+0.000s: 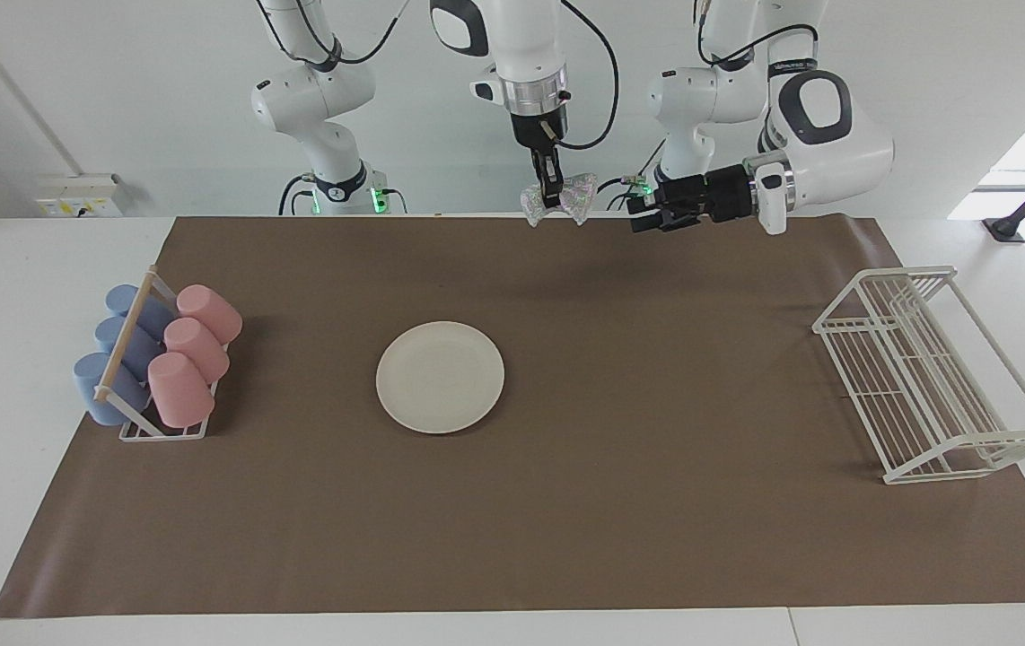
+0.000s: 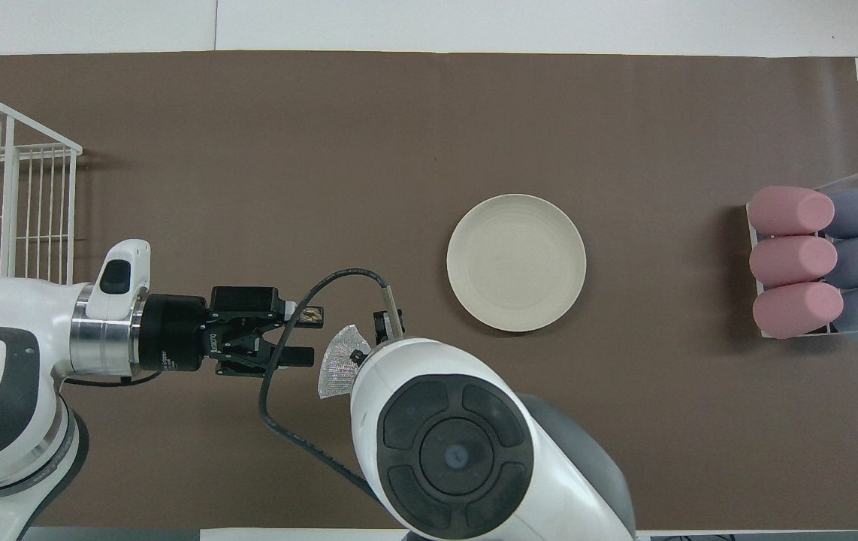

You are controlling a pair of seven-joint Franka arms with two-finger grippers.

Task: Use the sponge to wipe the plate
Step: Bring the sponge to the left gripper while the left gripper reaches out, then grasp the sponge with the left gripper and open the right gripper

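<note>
The cream-white plate (image 1: 440, 377) lies flat on the brown mat, near the middle of the table; it also shows in the overhead view (image 2: 516, 263). My right gripper (image 1: 552, 196) hangs in the air over the robots' edge of the mat, shut on the silvery sponge (image 1: 577, 197). In the overhead view the right arm hides that gripper and only part of the sponge (image 2: 335, 366) shows. My left gripper (image 1: 640, 218) is level and open beside the sponge, pointing at it without touching it; it also shows in the overhead view (image 2: 307, 336). Both grippers are well away from the plate.
A rack of pink and blue cups (image 1: 162, 359) stands at the right arm's end of the mat (image 2: 820, 263). A white wire dish rack (image 1: 925, 377) stands at the left arm's end (image 2: 8, 188).
</note>
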